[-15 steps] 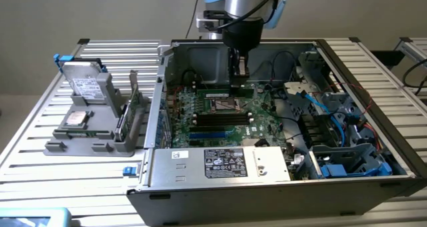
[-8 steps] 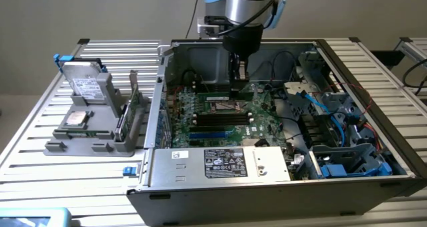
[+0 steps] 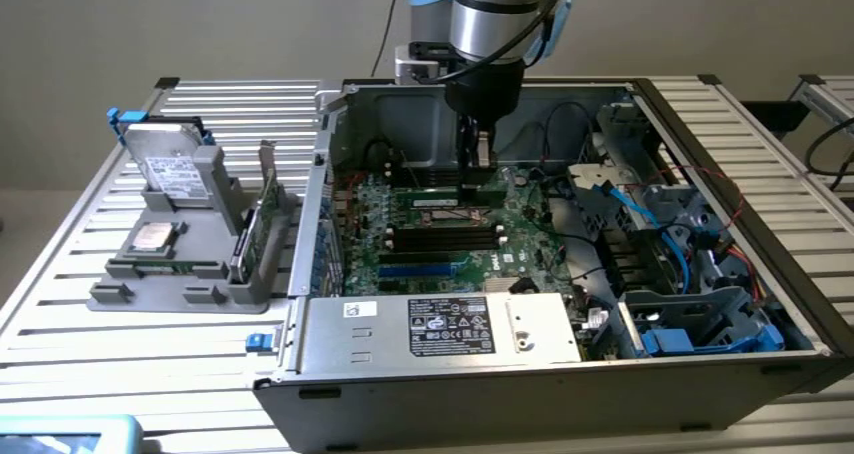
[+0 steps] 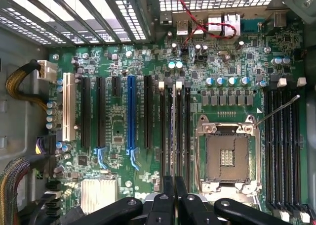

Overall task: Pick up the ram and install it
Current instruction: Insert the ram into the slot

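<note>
My gripper hangs inside the open computer case, low over the green motherboard. In the wrist view its two black fingers stand almost together, shut on the ram. The ram shows edge-on as a thin pale strip running away from the fingertips. It lies in line with the bank of long black memory slots beside the open CPU socket. Whether the ram touches a slot I cannot tell. The white slot clips sit at the far end.
A second bank of black slots lies beyond the socket. At the exterior view's left a grey holder carries a hard drive, a chip and a bracketed green card. The power supply and blue cables crowd the case.
</note>
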Controlling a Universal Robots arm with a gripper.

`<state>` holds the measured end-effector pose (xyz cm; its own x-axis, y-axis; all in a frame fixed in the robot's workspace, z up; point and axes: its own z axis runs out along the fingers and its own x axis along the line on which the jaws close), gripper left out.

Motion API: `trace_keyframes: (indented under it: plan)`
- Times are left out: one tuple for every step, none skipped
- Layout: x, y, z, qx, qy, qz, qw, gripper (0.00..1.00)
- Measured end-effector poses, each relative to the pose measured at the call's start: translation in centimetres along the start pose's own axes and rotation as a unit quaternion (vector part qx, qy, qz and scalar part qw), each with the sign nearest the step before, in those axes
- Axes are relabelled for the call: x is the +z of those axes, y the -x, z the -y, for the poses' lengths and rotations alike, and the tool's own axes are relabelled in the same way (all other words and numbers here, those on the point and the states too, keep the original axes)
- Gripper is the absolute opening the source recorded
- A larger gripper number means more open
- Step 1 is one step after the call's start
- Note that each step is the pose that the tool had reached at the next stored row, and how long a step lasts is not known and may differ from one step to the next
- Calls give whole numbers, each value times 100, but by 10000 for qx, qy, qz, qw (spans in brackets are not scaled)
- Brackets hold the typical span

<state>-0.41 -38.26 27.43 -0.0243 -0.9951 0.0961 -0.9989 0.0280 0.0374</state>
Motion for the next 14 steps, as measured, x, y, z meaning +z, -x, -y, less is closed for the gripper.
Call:
trace_keyframes:
  plan:
    - [2, 0, 0, 0, 0, -1, 10000, 13]
    - [2, 0, 0, 0, 0, -2, 10000, 13]
    - [3, 0, 0, 0, 1, -2, 10000, 13]
    - [9, 1, 0, 0, 0, 1, 10000, 13]
    - [18, 2, 1, 0, 0, 1, 10000, 13]
    - [29, 3, 1, 0, 0, 0, 10000, 13]
    - [40, 4, 2, 0, 0, 0, 10000, 13]
    - [48, 5, 2, 0, 0, 0, 10000, 13]
    - [54, 5, 2, 0, 1, 0, 10000, 13]
    - [59, 6, 2, 0, 3, -1, 10000, 13]
    - [65, 6, 2, 0, 5, -1, 10000, 13]
    - [72, 7, 3, 0, 6, 0, 10000, 13]
    - [79, 8, 3, -1, 7, -1, 10000, 13]
    - [87, 8, 3, -1, 9, -2, 10000, 13]
